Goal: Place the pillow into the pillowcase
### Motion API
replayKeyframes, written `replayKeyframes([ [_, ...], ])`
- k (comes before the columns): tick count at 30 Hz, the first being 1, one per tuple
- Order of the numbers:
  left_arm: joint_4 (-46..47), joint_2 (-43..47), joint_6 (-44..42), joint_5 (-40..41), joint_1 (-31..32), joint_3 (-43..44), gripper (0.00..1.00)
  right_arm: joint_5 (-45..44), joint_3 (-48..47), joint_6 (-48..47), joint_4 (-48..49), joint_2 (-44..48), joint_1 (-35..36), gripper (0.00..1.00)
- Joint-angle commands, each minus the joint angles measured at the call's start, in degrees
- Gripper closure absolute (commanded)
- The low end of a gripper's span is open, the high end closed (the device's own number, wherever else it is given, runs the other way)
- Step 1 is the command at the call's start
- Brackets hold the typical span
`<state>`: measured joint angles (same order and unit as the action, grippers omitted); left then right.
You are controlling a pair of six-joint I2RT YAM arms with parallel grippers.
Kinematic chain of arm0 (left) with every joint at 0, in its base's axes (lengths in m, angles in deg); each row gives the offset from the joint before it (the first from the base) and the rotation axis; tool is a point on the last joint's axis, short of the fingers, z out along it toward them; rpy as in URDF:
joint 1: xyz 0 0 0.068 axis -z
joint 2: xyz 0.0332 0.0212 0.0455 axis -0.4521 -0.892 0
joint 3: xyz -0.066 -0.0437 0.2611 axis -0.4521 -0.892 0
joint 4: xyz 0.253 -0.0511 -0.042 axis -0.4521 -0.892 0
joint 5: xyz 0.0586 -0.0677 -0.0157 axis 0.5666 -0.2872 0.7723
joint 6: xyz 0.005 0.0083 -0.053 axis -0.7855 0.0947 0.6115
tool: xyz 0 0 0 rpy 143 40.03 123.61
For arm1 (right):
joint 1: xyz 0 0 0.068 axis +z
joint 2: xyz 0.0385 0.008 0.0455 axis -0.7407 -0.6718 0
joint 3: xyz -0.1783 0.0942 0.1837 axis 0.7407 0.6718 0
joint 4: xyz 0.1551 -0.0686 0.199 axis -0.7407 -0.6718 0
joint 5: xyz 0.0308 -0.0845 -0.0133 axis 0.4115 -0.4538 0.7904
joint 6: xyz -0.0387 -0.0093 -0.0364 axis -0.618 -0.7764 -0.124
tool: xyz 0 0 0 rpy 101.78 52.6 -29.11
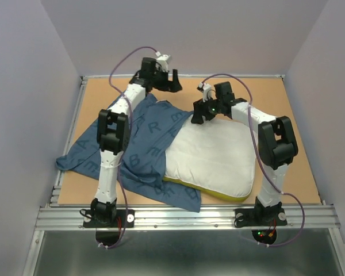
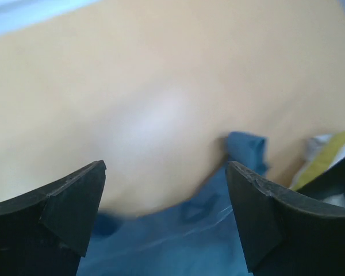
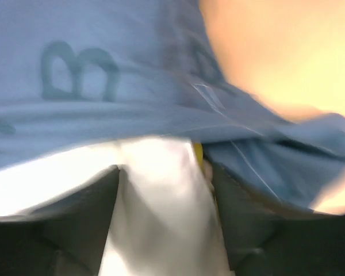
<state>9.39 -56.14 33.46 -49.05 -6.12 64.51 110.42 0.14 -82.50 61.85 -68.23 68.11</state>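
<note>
Where the left arm point(image 1: 112, 135) crosses, pillowcase point(image 1: 146, 146) is hidden.

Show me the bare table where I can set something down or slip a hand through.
Bare table: the far strip along the back wall, widest at the far right corner; the right strip beside the pillow; a small near-left corner before the pillowcase. Crowded: the middle, where pillow and pillowcase meet.

Blur smears the right wrist view: whether the right gripper point(image 3: 164, 184) grips the pillow point(image 3: 57, 178) is unclear. The left arm point(image 1: 112, 138) hides some pillowcase point(image 1: 142, 165).
</note>
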Motion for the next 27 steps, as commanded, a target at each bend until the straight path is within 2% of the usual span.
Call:
replayKeyframes([
  [1,-7.8,18.7,-16.9,12.0,-6.2,-2.5,0.02,-0.2,-3.7,4.3,1.1,3.2,-3.7,0.17],
  [2,-9.4,21.5,-22.4,14.2,-6.3,-4.7,0.02,0.4,-3.7,4.5,0.1,5.8,-3.7,0.15],
  [3,-11.2,27.7,-24.2,16.7,-6.0,-10.9,0.03,1.3,-3.7,5.6,-2.3,7.1,-3.7,0.11],
  [5,-12.7,34.1,-27.8,18.5,-4.0,-17.9,0.06,1.8,-3.0,6.3,-4.7,9.8,-3.6,0.1],
  [6,-13.4,39.7,-29.4,20.3,-2.8,-25.1,0.08,2.4,-2.3,7.3,-5.7,12.5,-3.7,0.1],
  [8,-14.6,44.4,-30.4,24.4,0.2,-31.4,0.12,3.2,1.1,8.2,-8.0,15.0,-3.6,0.11],
  [9,-15.1,46.4,-30.4,25.2,3.6,-36.9,0.14,4.0,2.6,8.3,-8.7,16.1,-3.5,0.11],
  [12,-15.0,52.4,-27.5,28.6,11.1,-45.6,0.16,4.7,8.9,11.1,-10.1,20.5,-2.5,0.11],
  [15,-14.6,52.5,-25.3,31.0,16.9,-49.9,0.24,4.7,14.7,12.4,-10.1,21.6,-1.3,0.11],
  [20,-15.0,47.4,-23.4,34.7,22.5,-49.3,0.28,6.0,19.5,13.4,-9.6,20.3,-0.2,0.17],
  [26,-16.4,39.1,-24.0,40.8,24.0,-45.0,0.45,6.7,23.5,14.9,-6.9,17.4,-0.2,0.36],
  [27,-17.9,37.3,-23.6,41.3,24.0,-43.5,0.53,6.7,23.8,15.6,-6.2,17.2,-0.2,0.41],
])
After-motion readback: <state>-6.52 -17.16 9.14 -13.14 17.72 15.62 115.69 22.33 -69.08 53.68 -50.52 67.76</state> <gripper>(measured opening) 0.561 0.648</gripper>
